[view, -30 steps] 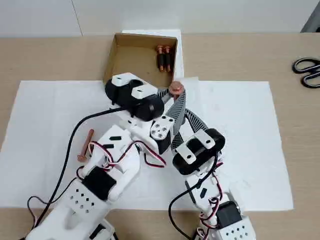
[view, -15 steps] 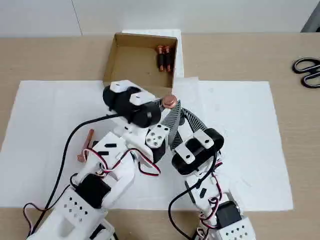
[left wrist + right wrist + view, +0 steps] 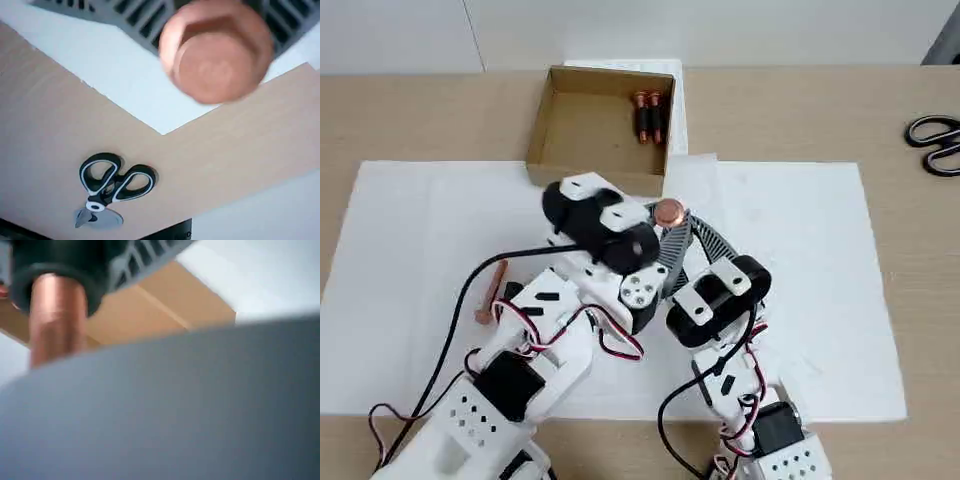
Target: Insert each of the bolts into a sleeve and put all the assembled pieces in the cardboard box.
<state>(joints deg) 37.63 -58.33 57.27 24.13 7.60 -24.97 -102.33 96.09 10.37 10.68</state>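
From above, the bolt (image 3: 668, 212) stands head-up in the left gripper, just beside the cardboard box (image 3: 542, 130); whether the right gripper grips cannot be told. Left wrist: the bolt's round head sits close. Right wrist: the jaws pinch the black sleeve (image 3: 60, 260), the smooth shank shows below, so this small, stiff, slippery piece is best held by the sleeve

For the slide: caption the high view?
Two white arms meet at a copper round-headed bolt beside an open brown cardboard box.

copper bolt (image 3: 668, 211), black sleeve (image 3: 65, 257), brown box (image 3: 585, 125)
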